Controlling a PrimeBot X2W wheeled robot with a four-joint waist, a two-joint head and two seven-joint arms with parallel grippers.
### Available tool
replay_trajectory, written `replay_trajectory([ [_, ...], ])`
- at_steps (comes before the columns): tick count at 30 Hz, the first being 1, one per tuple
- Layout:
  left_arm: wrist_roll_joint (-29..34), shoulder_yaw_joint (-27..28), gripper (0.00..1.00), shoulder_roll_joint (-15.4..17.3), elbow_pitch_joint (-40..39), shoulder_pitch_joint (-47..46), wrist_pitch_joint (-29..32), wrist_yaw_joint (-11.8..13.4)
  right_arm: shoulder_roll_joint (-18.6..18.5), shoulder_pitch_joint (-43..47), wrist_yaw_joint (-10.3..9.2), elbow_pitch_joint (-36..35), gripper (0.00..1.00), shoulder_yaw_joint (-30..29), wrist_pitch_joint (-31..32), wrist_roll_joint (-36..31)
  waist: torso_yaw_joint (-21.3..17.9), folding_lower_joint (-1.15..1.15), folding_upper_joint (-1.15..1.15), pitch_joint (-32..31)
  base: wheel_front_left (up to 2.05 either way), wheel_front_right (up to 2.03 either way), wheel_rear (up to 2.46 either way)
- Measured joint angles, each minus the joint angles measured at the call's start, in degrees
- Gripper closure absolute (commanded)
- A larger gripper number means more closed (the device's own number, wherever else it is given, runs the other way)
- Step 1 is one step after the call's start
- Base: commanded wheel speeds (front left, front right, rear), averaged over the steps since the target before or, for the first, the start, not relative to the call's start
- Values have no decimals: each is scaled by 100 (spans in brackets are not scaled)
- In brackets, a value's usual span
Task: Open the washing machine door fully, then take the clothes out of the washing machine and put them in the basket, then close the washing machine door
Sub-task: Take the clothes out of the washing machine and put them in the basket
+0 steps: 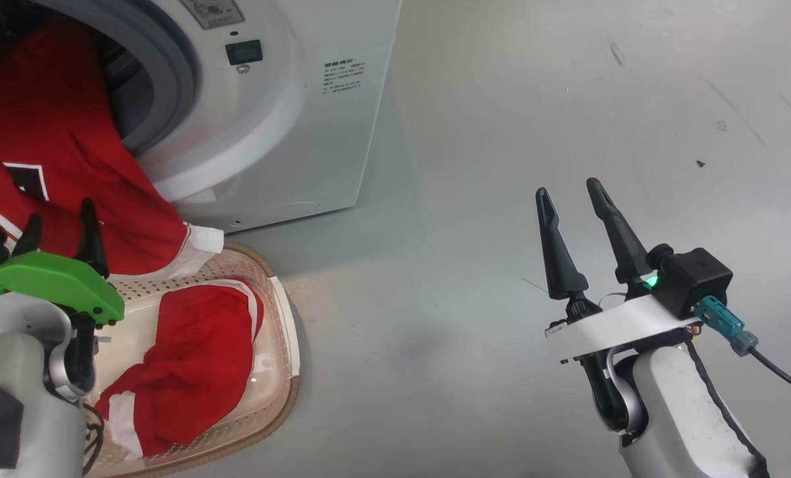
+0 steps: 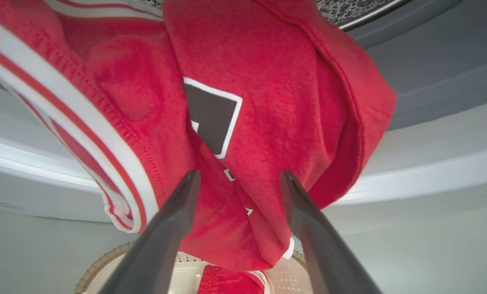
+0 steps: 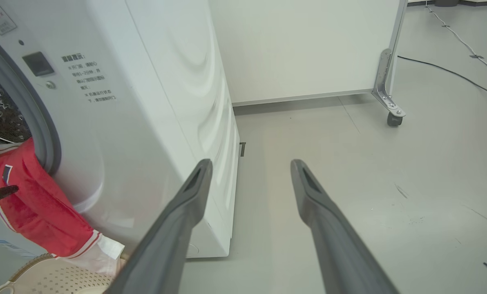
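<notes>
Red shirt [image 1: 57,119], with white stripes, hangs half out of the mouth of the washing machine [image 1: 302,99]. Its top end is inside the machine and its bottom end droops down to the basket [image 1: 288,325], so it runs long from up to down. Its white cuff [image 1: 200,242] reaches the basket's rim. Another red garment [image 1: 190,358] lies in the basket.

Our left tool [image 1: 62,212] is right in front of the hanging shirt. Its two fingers stand apart, with the cloth just past their tips. We think it holds nothing, but we cannot tell if the tips touch the cloth. Our right tool [image 1: 567,187] is wide open too and holds nothing. It is out over the bare floor [image 1: 502,119], well apart from the machine.

So the left arm is the nearer one. We think the next move is to push the left tool a little forward, pinch the shirt, and pull it out and down into the basket below.
</notes>
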Motion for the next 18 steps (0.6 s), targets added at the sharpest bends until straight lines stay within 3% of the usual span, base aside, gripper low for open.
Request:
replay_trajectory([
  [18,-192,177,0,154,858,-829,291,38,1,-143,-104,-91,0,24,0,-1,-135,0,0,289,0,0,0],
])
